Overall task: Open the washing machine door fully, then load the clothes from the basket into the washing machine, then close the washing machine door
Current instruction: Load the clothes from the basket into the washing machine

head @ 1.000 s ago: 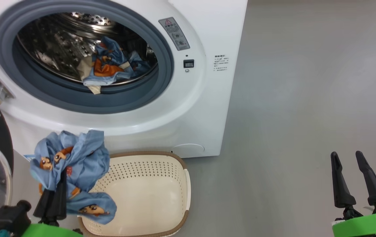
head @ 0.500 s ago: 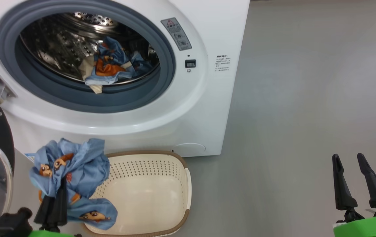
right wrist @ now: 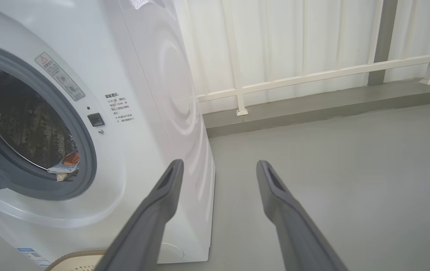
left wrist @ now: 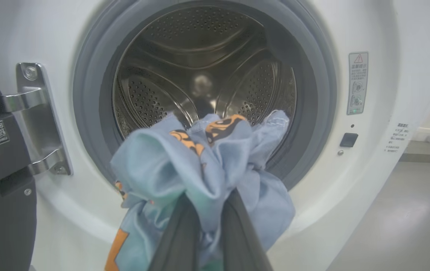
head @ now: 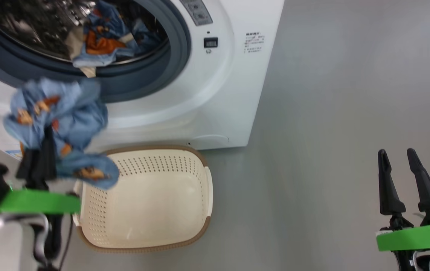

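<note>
Cloth fills the left gripper [left wrist: 208,199], its fingers clamped on one blue garment [head: 60,113] held before the washing machine [head: 215,94] mouth, above the basket [head: 143,249]; a second garment [head: 100,41] lies in the drum [left wrist: 200,56]; the right gripper [head: 396,152] stands fingers apart

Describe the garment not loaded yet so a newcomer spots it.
Find the white washer with its open drum. In front of its lower rim, above the left end of the basket, a light blue garment hangs in the left gripper. Its twin lies inside the drum; this one is outside, held aloft.
</note>
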